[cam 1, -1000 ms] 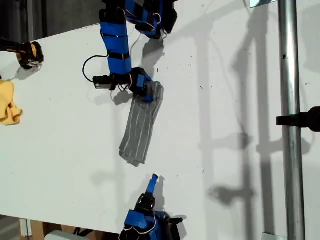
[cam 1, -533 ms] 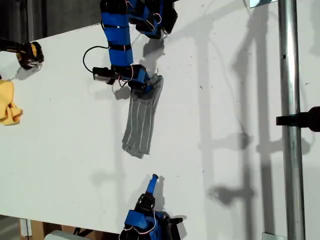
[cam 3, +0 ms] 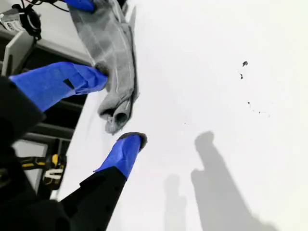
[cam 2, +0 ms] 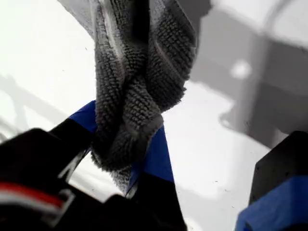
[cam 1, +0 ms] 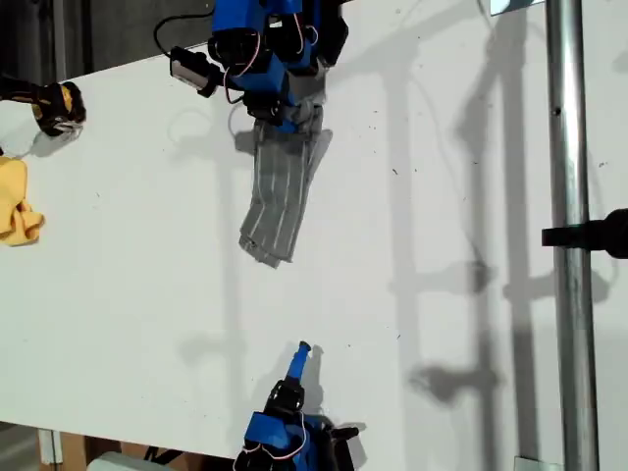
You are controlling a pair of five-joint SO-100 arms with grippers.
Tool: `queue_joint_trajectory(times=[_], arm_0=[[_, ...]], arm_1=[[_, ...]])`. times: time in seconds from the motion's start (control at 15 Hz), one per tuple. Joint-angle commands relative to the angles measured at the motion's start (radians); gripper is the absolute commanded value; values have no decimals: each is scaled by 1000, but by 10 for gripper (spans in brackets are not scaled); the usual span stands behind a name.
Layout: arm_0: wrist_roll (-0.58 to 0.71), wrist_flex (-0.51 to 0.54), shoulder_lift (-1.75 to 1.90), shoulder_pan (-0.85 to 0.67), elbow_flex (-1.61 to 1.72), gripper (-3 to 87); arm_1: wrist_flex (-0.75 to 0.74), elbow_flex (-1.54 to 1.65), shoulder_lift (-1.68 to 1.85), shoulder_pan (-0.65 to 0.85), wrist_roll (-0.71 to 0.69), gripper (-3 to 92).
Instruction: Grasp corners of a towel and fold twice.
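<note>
My first gripper (cam 2: 127,159) is clamped on a bunched end of the towel (cam 2: 137,82); in the first wrist view the grey looped cloth is pinched between the blue-taped fingers (cam 2: 156,156) and spills out past them. In the exterior view this same gripper (cam 1: 278,110) sits at the upper centre of the frame, at the far edge of the white table (cam 1: 442,245), gripping the top end of the towel (cam 1: 280,191). The towel is folded into a long narrow strip that runs from the gripper down toward the middle of the frame, slightly slanted, with its lower end lying on the table just left of centre. It is dark grey with thin pale stripes along its length. I cannot tell which of its corners are inside the grip. My second gripper (cam 1: 301,351) is at the lower centre of the exterior view, well apart from the towel, its blue tip pointing up the frame toward it. In the second wrist view its two blue fingers (cam 3: 122,154) are spread apart with nothing between them, and the towel's free rolled end (cam 3: 115,108) lies on the table beyond them. At the left edge of the exterior view, a small yellow cloth (cam 1: 18,206) lies on the table, with a black and yellow object (cam 1: 54,106) above it in the upper left. A vertical metal pole (cam 1: 569,235) crosses the right side of the frame.
</note>
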Motion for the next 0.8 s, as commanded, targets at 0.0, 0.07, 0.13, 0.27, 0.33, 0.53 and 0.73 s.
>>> queue_joint_trajectory(times=[0.0, 0.07, 0.13, 0.27, 0.33, 0.53, 0.73], arm_0=[[6, 5, 6, 3, -26, 219], [5, 5, 6, 3, -28, 219], [5, 5, 6, 5, -31, 218], [-2, 5, 6, 8, -29, 218], [0, 3, 6, 6, -29, 218], [6, 3, 6, 3, -35, 218], [6, 3, 6, 8, -40, 217]], arm_1=[[-89, -46, -17, 6, -37, 0], [-147, -81, -57, 23, -78, 0], [-212, -100, -46, 26, -117, 0], [-334, -100, -28, 58, -187, 0], [-413, -100, -26, 71, -218, 0], [-618, -117, -81, 98, -279, 0], [-782, -152, -221, 117, -304, 0]])
